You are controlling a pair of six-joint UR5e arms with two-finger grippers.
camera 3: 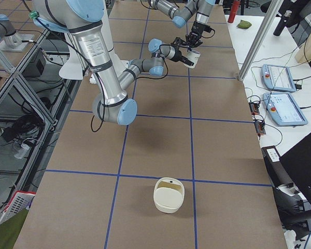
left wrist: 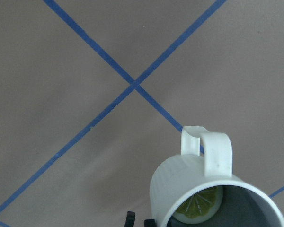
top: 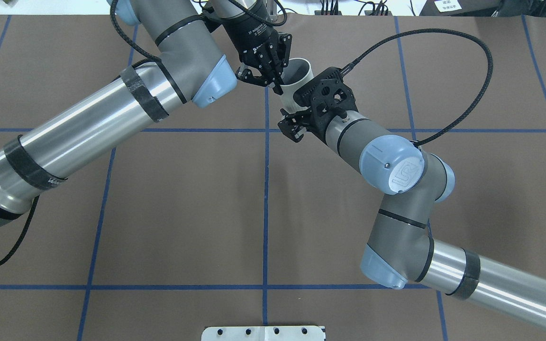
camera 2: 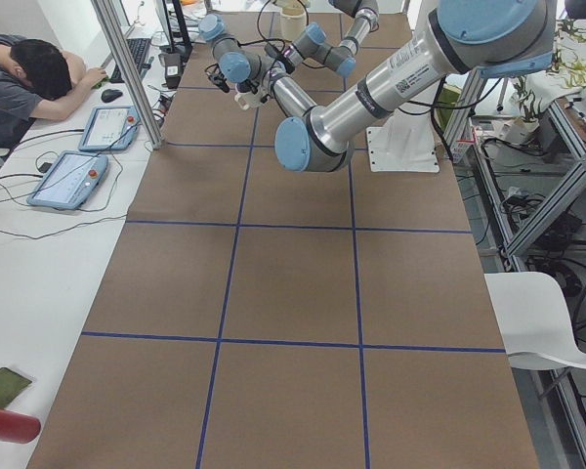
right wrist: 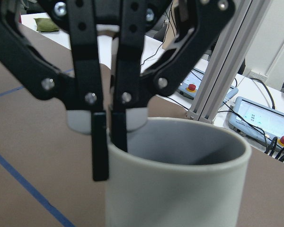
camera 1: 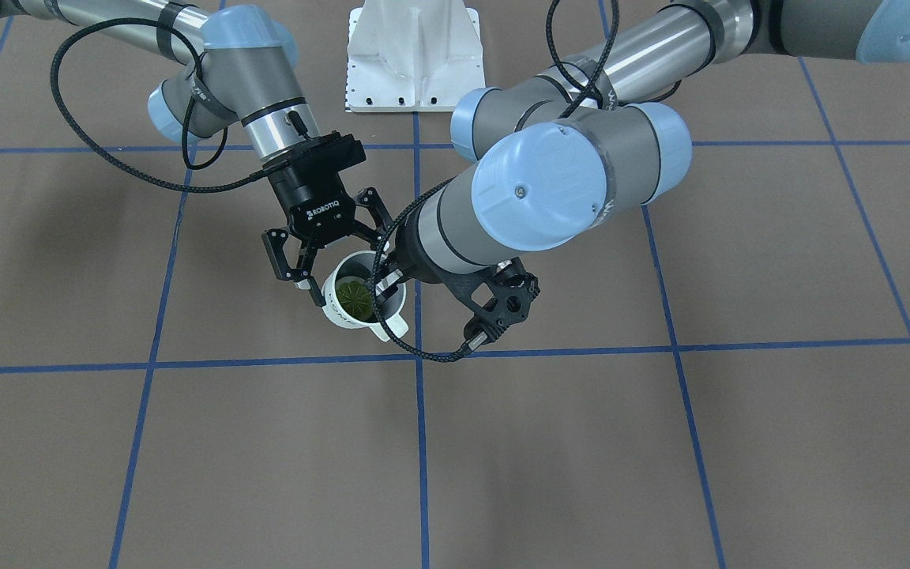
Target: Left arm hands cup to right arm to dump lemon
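While the left end effector (top: 275, 83) pinches its rim, one finger inside, the smooth white cup (camera 1: 342, 314) hangs over the brown surface (camera 1: 581, 442), grey within, with a squared handle. The left arm (camera 1: 455, 229) partly hides that grip from the front. A yellow-green lemon slice (left wrist: 199, 208) lies inside, half-hidden by the rim. The right end effector (camera 1: 347, 269) gapes wide astride the cup; contact unclear.
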